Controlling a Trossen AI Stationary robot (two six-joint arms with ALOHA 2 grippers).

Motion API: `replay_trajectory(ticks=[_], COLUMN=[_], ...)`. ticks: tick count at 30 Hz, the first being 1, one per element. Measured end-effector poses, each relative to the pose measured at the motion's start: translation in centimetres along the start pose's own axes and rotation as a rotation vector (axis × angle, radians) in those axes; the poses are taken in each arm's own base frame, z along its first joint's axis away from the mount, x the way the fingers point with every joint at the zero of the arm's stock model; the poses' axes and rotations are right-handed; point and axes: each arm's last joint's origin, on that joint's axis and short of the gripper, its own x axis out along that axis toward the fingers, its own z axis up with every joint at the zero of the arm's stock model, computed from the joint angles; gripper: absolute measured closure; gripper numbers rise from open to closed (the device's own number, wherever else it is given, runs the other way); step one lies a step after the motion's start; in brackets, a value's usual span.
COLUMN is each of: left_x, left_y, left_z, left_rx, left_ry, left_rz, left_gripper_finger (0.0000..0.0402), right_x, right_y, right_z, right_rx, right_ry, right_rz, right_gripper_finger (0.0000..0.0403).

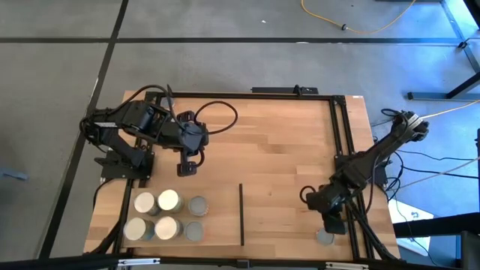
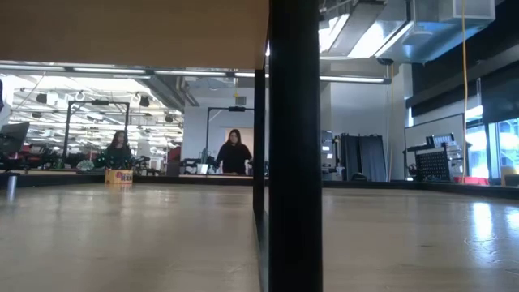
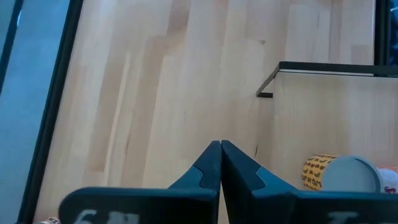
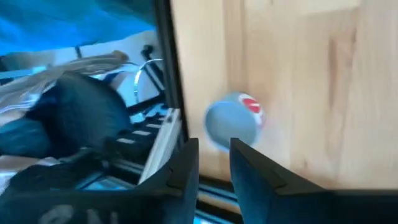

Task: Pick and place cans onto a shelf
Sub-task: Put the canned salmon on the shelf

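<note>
Six cans [image 1: 166, 215] are seen grouped on the shelf [image 1: 217, 217] left of a black strip [image 1: 241, 214]; one can [image 1: 325, 237] is left by the right edge | left gripper [image 1: 187, 167] clenched, empty | right gripper [image 1: 331, 220] parted above the lone can

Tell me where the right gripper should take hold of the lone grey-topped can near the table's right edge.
Probably across its round side wall, coming straight down: the can stands upright and alone, black frame just beside it. The right gripper, slightly open, hovers nearby.
</note>
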Motion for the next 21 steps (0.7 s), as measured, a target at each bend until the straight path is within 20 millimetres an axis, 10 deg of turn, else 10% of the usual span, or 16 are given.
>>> replay_trajectory(ticks=[21], left_x=[0.0], left_y=[0.0], left_z=[0.0], left_rx=[-0.027], left_ry=[0.000], left_rz=[0.001], left_gripper_finger=[0.0401], right_x=[6.3], right_y=[-3.7], right_z=[-2.8], right_rx=[0.034], right_ry=[0.025], right_rz=[-0.054], right_gripper_finger=[0.0311])
